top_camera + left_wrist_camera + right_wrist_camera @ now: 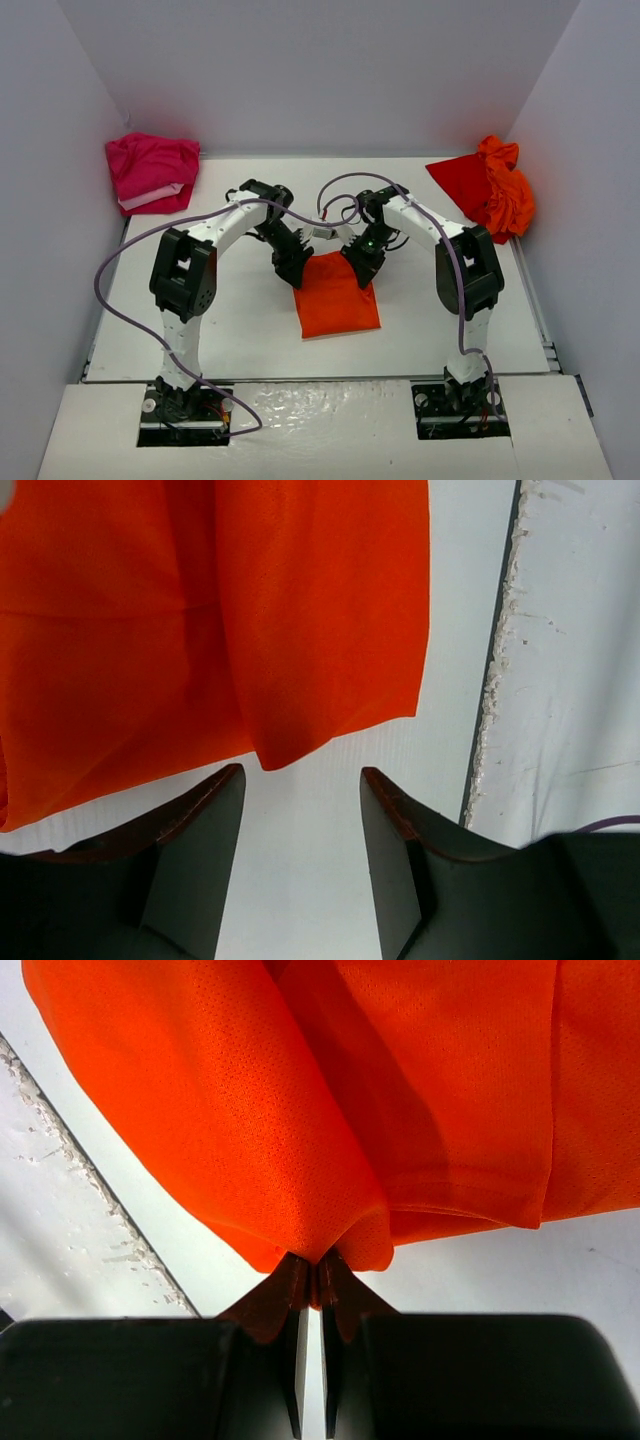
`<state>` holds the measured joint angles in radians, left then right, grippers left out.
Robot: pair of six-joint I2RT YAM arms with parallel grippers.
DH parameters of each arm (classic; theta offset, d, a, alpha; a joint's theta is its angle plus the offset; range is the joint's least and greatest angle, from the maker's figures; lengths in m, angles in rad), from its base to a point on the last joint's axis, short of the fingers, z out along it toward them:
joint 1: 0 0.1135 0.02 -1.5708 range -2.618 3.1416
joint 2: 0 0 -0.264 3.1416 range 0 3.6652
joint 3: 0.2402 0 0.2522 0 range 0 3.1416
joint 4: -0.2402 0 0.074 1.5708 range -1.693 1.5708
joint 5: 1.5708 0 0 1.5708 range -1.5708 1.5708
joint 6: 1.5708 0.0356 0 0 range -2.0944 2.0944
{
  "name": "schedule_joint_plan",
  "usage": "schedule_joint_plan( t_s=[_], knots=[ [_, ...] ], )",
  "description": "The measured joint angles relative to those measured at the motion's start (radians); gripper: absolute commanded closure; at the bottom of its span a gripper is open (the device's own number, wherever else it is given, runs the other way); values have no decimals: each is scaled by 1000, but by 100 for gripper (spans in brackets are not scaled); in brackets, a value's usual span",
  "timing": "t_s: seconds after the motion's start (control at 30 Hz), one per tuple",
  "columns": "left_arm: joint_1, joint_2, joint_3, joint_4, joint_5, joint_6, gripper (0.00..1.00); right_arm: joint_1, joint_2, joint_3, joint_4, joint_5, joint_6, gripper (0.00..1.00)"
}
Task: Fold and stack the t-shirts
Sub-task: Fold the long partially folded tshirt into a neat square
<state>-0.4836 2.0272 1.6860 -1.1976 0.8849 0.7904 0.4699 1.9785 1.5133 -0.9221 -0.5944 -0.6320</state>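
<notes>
Right gripper (315, 1265): jaws together, clamped on a small pinch of the orange t-shirt (335, 300) at its far right corner, cloth bunching up from the tips in the right wrist view. Left gripper (300, 775): jaws apart, nothing between them, bare tabletop (240, 330) under the gap; a folded corner of the orange shirt lies just ahead of the tips, not touching. From the top view both grippers sit low at the shirt's far edge, left on its far left corner, right on its far right. The shirt lies about mid-tabletop, somewhat toward the near edge, already a compact, near-rectangular shape, slightly askew. Pink t-shirt (152, 170) sits roughly folded at the far left corner; a crumpled red and orange pile (490, 185) sits at the far right corner. Step, as I read it: a late fold on the orange shirt, only one side gripped. Next move likely calls for the left jaws to advance and close on their corner so both sides lift evenly; pulling with the right alone would probably skew the fold. Stacking not yet done.
</notes>
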Motion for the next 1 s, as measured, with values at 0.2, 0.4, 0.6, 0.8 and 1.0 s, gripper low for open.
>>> schedule_joint_plan(
  t_s=[0.2,0.4,0.6,0.8,1.0],
  knots=[
    [-14,18,1,33,-6,-15,53,-10,1,-7,-22,10,16,100],
    [-26,41,3,66,-28,-45,53,-19,17,-15,-34,16,31,100],
    [-51,51,3,125,-44,-79,52,-17,17,-18,-28,10,31,100],
    [-77,81,11,152,-48,-120,53,-23,31,-24,-33,21,26,100],
    [-80,96,27,160,-48,-128,96,-33,34,-25,-28,24,28,100]
  ],
)
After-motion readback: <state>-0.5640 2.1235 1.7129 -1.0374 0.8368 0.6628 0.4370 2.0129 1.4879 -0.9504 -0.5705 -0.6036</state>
